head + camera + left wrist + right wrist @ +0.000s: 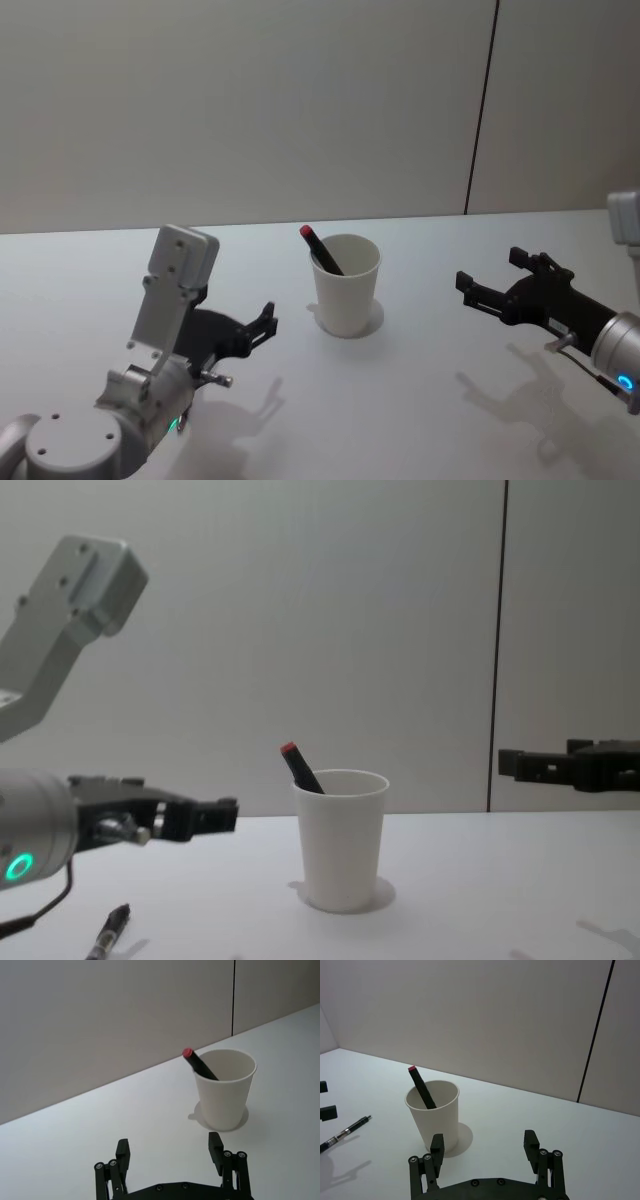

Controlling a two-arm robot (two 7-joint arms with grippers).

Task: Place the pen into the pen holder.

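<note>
Cup [347,290] stands upright mid-table, and a dark red-tipped pen [320,248] is already in it. It leans against the rim on my left side with the red end poking out above. I read that much as done. A second pen [345,1134], slim with a metal tip, lies flat on the table [420,400] well to the left of the cup, below the left gripper [169,1145]. If that one also counts, it is yet to be picked up. The left gripper hovers low, left of the cup, jaws apart and holding nothing. The right gripper [490,272] hangs off to the right, well clear of the cup, jaws likewise apart and empty. Neither touches cup or pens.
</note>
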